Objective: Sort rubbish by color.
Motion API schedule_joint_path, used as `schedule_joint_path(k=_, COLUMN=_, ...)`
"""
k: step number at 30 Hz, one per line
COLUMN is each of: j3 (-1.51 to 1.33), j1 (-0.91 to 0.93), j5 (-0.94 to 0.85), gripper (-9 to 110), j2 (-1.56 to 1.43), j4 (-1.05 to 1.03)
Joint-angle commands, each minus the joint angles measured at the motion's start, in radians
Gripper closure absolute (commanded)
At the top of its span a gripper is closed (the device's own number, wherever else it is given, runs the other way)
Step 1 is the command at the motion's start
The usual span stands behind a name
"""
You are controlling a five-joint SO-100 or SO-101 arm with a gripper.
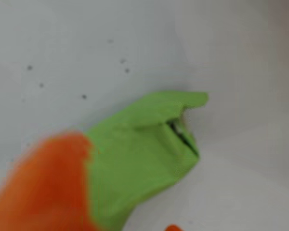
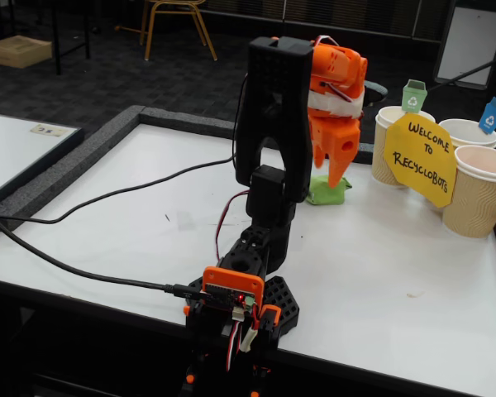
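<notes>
One piece of rubbish, a green crumpled lump, lies on the white table just left of the cups. In the wrist view the green lump fills the middle, blurred, with a dark fold on its right side. My orange gripper hangs directly over it, pointing down, its tips just above the lump. In the wrist view the gripper is open. One orange finger covers the lump's left end. The other fingertip peeks in at the bottom edge, so the lump lies partly between them.
Three beige ribbed paper cups stand at the right: one with a green tag, one with a blue tag, one with an orange tag. A yellow sign leans against them. Black cables cross the table's left half. The arm's base sits at the front edge.
</notes>
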State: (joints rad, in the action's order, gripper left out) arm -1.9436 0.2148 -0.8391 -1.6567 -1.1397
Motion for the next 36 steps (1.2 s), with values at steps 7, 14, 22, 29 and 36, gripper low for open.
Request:
schedule_joint_path(k=7, j3=0.014, j1=0.003, j5=0.021, gripper=75, j2=0.046, j4=0.055)
schedule_joint_path(k=14, j3=0.074, j1=0.011, j5=0.021, gripper=84, j2=0.141, j4=0.091)
schedule_joint_path(k=22, j3=0.129, j1=0.012, j5=0.023, gripper=101, j2=0.141, j4=0.067)
schedule_joint_path(k=29, j3=0.222, j1=0.006, j5=0.023, gripper=101, j2=0.074, j4=-0.063)
schedule_joint_path(k=36, j3=0.293, j1=-0.011, j5=0.023, gripper=101, j2=-0.130, j4=-0.230)
